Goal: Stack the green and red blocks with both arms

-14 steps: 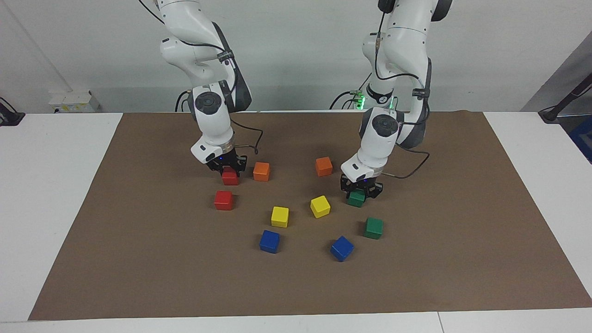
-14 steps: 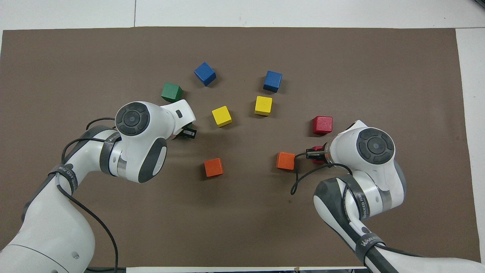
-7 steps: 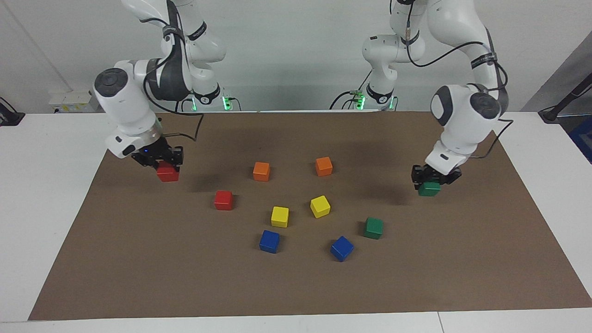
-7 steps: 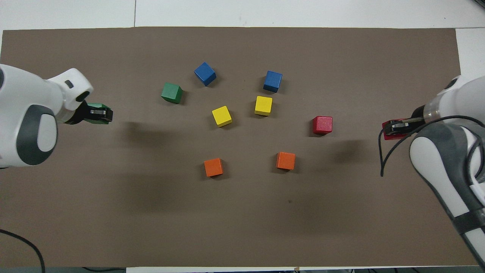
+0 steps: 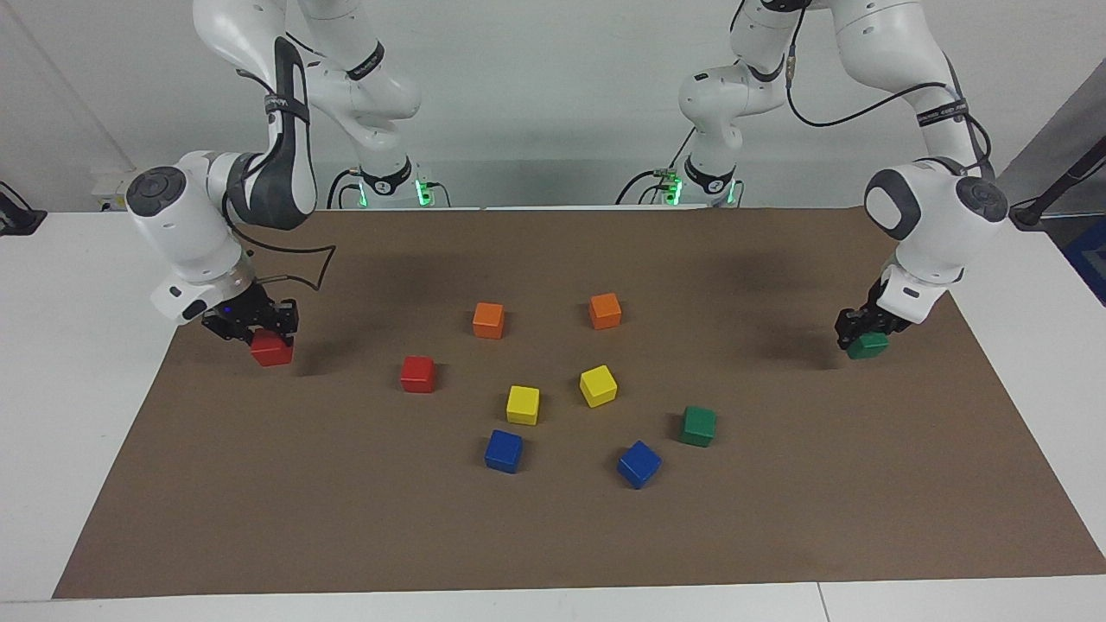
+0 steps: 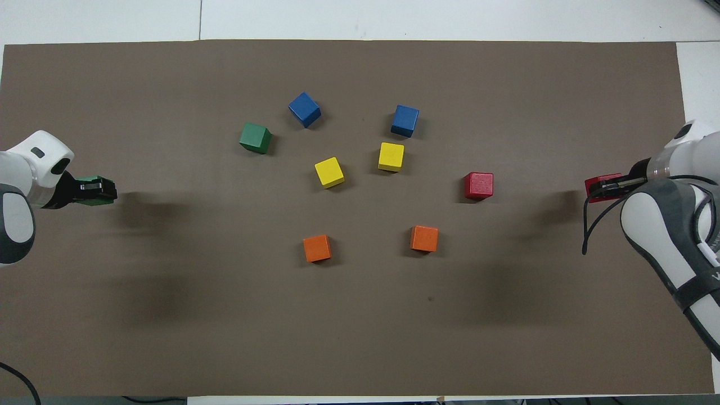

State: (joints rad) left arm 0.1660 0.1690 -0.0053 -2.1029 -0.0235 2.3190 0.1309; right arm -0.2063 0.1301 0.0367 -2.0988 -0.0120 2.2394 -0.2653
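Observation:
My left gripper (image 5: 867, 339) (image 6: 95, 189) is shut on a green block (image 5: 868, 345) (image 6: 89, 181) and holds it low over the brown mat near the left arm's end. My right gripper (image 5: 259, 333) (image 6: 604, 187) is shut on a red block (image 5: 271, 350) (image 6: 597, 182) low over the mat near the right arm's end. A second green block (image 5: 697, 426) (image 6: 255, 138) and a second red block (image 5: 418, 374) (image 6: 478, 185) lie on the mat (image 5: 778, 518) among the other cubes.
Two orange cubes (image 5: 488, 320) (image 5: 605, 310) lie nearest the robots. Two yellow cubes (image 5: 523, 404) (image 5: 598, 385) lie mid-mat. Two blue cubes (image 5: 504, 450) (image 5: 638, 464) lie farthest. White table (image 5: 86, 389) borders the mat at both ends.
Both arms have swung outward from the middle with their blocks, the left toward its end with the green block, the right toward its end with the red block, both higher now.

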